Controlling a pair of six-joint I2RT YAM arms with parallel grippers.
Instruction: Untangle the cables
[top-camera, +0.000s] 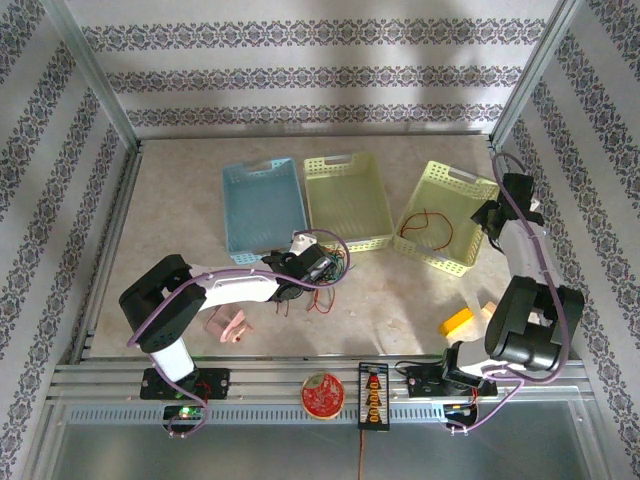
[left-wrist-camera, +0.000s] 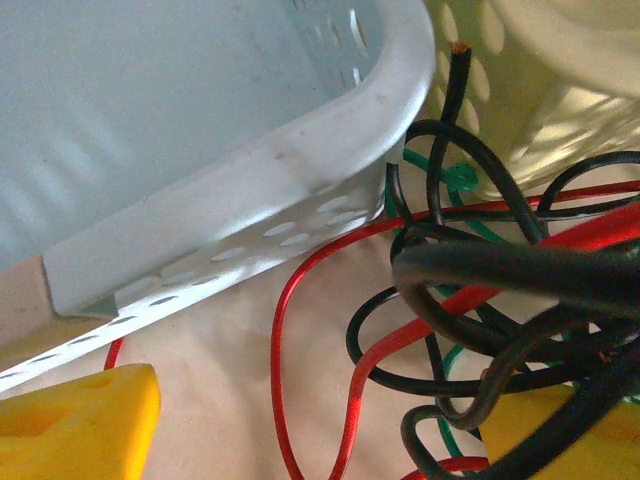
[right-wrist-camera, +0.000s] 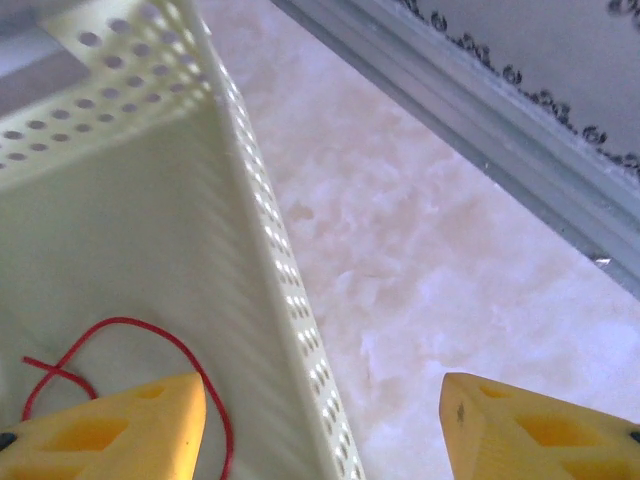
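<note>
A tangle of red, black and green cables (top-camera: 332, 273) lies on the table just in front of the blue basket (top-camera: 262, 205) and the middle basket. My left gripper (top-camera: 320, 264) is down at this tangle. In the left wrist view the cables (left-wrist-camera: 470, 300) loop between my open yellow fingers (left-wrist-camera: 80, 420), and the left gripper (left-wrist-camera: 320, 445) grips none of them. One red cable (top-camera: 430, 225) lies loose inside the right basket (top-camera: 447, 215). My right gripper (top-camera: 488, 215) hangs open over that basket's right wall (right-wrist-camera: 290, 300), with the red cable (right-wrist-camera: 130, 335) beside its left finger (right-wrist-camera: 110, 430).
Three baskets stand in a row at the back: blue, pale yellow (top-camera: 347, 200) and yellow-green. A yellow block (top-camera: 457, 321), a pink object (top-camera: 228, 325), a red disc (top-camera: 322, 396) and a black connector strip (top-camera: 372, 396) lie near the front edge.
</note>
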